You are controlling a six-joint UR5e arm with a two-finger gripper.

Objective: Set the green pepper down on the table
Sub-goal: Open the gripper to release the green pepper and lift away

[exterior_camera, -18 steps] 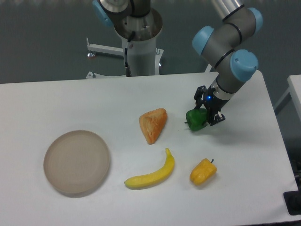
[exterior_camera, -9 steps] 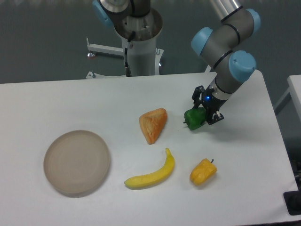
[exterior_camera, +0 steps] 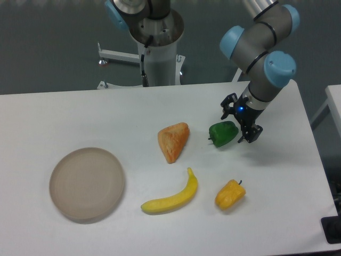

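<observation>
The green pepper (exterior_camera: 223, 133) is lying on the white table (exterior_camera: 106, 117), right of the orange wedge (exterior_camera: 173, 141). The gripper (exterior_camera: 243, 121), jaws spread apart, is hovering beside it; the release looks done, and a clean lift away comes next.

The green pepper (exterior_camera: 223, 133) lies on the white table (exterior_camera: 80, 117), with the gripper (exterior_camera: 241, 120) just at its 2 o'clock, jaws spread and off it. From the pepper, an orange wedge (exterior_camera: 173, 141) sits at 9 o'clock, a yellow pepper (exterior_camera: 230, 194) at 6, a banana (exterior_camera: 171, 200) at 7 and a beige plate (exterior_camera: 87, 183) far at 8.
</observation>
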